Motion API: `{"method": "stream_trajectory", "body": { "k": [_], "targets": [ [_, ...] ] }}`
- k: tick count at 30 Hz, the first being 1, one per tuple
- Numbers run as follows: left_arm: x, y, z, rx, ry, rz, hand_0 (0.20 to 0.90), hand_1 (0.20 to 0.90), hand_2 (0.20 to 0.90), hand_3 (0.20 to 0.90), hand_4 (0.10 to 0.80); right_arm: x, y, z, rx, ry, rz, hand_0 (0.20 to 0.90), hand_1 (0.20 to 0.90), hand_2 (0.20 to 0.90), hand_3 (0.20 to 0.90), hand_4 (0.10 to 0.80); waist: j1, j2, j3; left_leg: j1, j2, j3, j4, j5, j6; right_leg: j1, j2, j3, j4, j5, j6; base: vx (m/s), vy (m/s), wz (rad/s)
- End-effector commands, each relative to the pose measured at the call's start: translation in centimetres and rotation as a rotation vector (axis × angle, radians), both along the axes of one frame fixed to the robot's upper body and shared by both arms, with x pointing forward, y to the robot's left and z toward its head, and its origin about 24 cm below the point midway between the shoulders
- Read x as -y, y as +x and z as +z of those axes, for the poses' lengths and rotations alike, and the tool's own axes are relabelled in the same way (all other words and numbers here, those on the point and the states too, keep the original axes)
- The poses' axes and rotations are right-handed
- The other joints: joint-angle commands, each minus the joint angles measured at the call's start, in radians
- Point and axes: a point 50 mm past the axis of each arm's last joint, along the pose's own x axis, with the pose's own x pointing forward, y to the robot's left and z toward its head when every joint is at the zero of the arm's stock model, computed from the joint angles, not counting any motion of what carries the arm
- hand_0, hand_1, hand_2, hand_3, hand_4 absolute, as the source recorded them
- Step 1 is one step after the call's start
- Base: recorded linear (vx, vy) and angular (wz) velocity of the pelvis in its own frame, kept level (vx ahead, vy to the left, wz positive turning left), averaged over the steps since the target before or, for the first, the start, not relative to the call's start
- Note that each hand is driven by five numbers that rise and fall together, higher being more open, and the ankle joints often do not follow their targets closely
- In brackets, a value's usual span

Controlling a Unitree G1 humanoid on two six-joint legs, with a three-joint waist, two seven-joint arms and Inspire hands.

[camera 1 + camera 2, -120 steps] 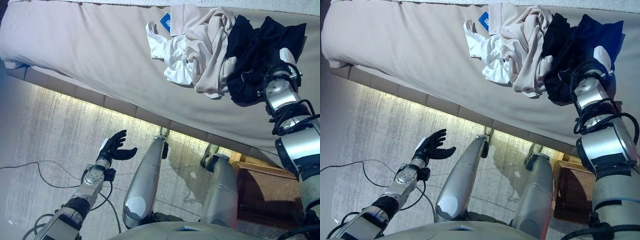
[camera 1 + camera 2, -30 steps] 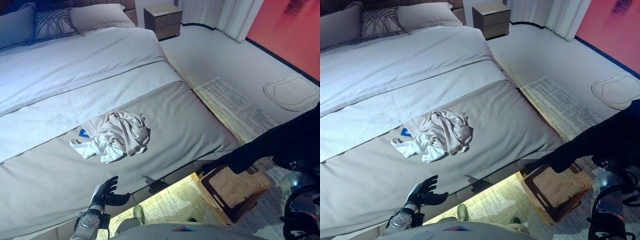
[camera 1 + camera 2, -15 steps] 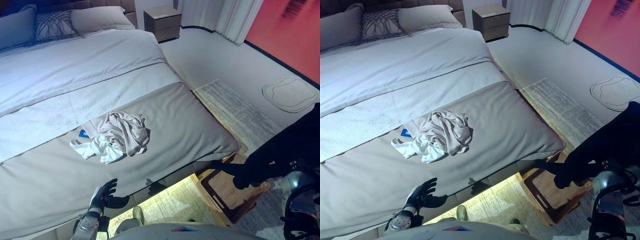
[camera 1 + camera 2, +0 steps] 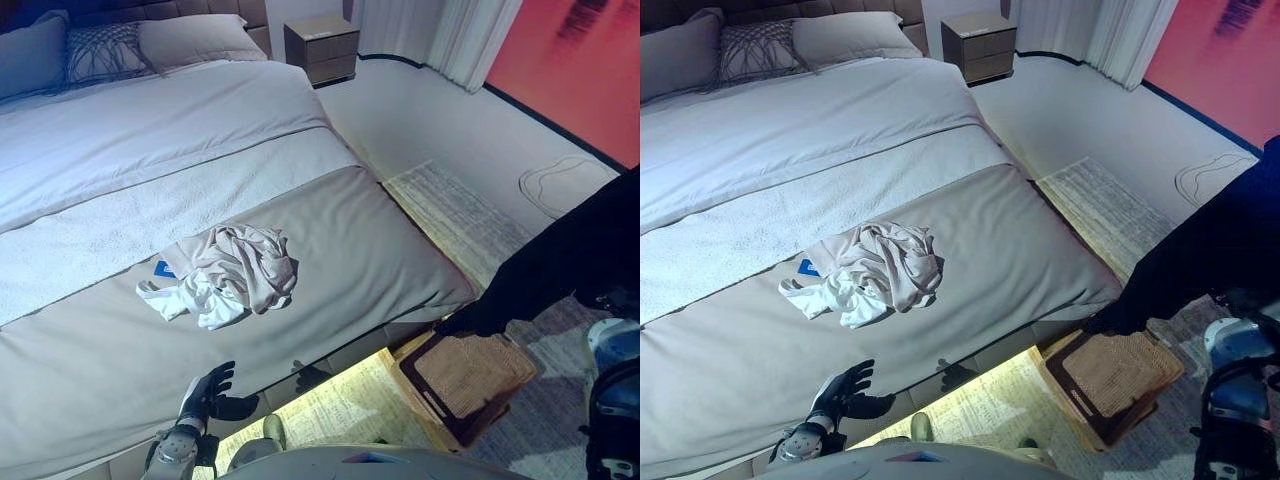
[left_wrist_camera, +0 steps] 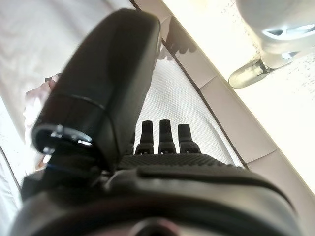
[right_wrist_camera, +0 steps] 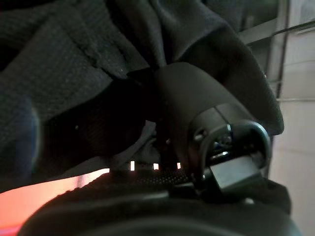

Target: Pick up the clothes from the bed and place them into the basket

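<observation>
right hand (image 6: 206, 128) grasping black garment (image 4: 1200, 260) | hangs over basket (image 4: 470, 385) | release only once centred above it | left hand (image 4: 210, 395) relaxed

No words, numbers or signs can be read in any view. One candidate is a small blue tag (image 4: 164, 268) at the edge of the pile of clothes (image 4: 228, 274) on the bed (image 4: 120, 170); it may carry print, but it is too small to make out. The basket (image 4: 468, 380) on the floor shows a small strip of pale print on its dark edge, too small to read
</observation>
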Motion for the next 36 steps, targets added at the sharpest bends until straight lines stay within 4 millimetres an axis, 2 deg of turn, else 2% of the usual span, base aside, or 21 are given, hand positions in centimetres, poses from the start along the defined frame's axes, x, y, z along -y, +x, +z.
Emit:
{"method": "stream_trajectory", "body": {
  "k": [1,5,10,19,24,25,28,31,36],
  "targets": [
    [-1.0,2.3,1.4,0.1,0.039,-0.048,0.9,0.9,0.9,0.9,0.8,1.3,-0.5,7.5,0.211,-0.223,-0.019,0.3,0.3,0.3,0.2,0.1,0.016,0.004,-0.076,0.027,0.003,-0.1,0.001,-0.108,-0.009,-0.038,0.029,0.025,0.031,0.046,0.014,0.0,0.0,0.0],
    [-1.0,2.2,1.4,0.096,0.04,-0.05,0.9,0.9,0.9,0.9,0.8,1.6,-0.5,7.0,0.199,-0.197,-0.022,0.3,0.3,0.3,0.2,0.1,0.015,0.003,-0.078,0.029,0.002,-0.1,0.001,-0.109,-0.009,-0.036,0.03,0.025,0.028,0.048,0.014,0.0,0.0,0.0],
    [-1.0,2.3,1.3,0.093,0.036,-0.056,0.9,0.9,0.9,0.9,0.8,2.6,-0.2,4.9,0.094,-0.104,-0.041,0.3,0.3,0.3,0.2,0.1,0.016,0.002,-0.075,0.03,0.001,-0.1,0.001,-0.11,-0.009,-0.036,0.031,0.025,0.027,0.049,0.014,0.0,0.0,0.0],
    [-1.3,2.3,1.4,0.089,0.05,-0.067,0.9,0.9,0.9,0.9,0.8,5.0,-1.5,-1.6,-0.054,0.144,-0.171,0.3,0.3,0.3,0.2,0.1,0.017,0.015,-0.049,0.025,-0.006,-0.106,0.001,-0.109,-0.005,-0.046,0.027,0.026,0.028,0.058,0.019,0.0,0.0,0.0],
    [-1.9,2.7,1.7,0.092,0.059,-0.072,0.9,0.9,0.9,0.9,0.8,5.8,-1.9,-4.9,-0.161,0.286,-0.175,0.3,0.3,0.3,0.2,0.1,0.02,0.031,-0.033,0.02,-0.012,-0.108,0.001,-0.107,-0.002,-0.056,0.02,0.023,0.035,0.061,0.023,0.001,-0.015,0.0],
    [-2.0,2.9,1.9,0.101,0.059,-0.071,0.9,0.9,0.9,0.9,0.8,5.7,-1.8,-5.8,-0.181,0.317,-0.17,0.3,0.3,0.3,0.2,0.1,0.02,0.039,-0.022,0.015,-0.015,-0.111,0.001,-0.104,0.0,-0.067,0.018,0.024,0.045,0.061,0.024,-0.036,-0.036,0.01],
    [-2.0,3.7,2.3,0.126,0.053,-0.079,0.9,0.9,0.9,0.9,0.8,5.4,-1.3,-6.6,-0.229,0.328,-0.162,0.3,0.3,0.3,0.2,0.1,0.021,0.054,0.0,-0.011,-0.018,-0.115,0.001,-0.094,0.003,-0.105,0.013,0.024,0.065,0.06,0.024,-0.134,-0.019,0.05],
    [-1.2,6.4,3.4,0.225,0.031,-0.07,0.9,0.9,0.9,0.9,0.8,4.7,1.0,-6.5,-0.217,0.361,-0.104,0.3,0.3,0.3,0.2,0.1,0.016,0.082,0.082,-0.081,-0.026,-0.124,0.004,-0.074,0.008,-0.188,0.01,0.031,0.092,0.063,0.018,-0.337,0.015,0.01],
    [0.3,9.6,5.1,0.356,-0.002,-0.061,0.9,0.9,0.9,0.9,0.8,3.5,3.8,-6.7,-0.19,0.457,-0.029,0.3,0.3,0.3,0.2,0.1,0.021,0.115,0.194,-0.181,-0.041,-0.131,0.022,-0.04,0.013,-0.282,0.012,0.043,0.135,0.059,-0.002,-0.252,-0.009,0.0]
  ]
}}
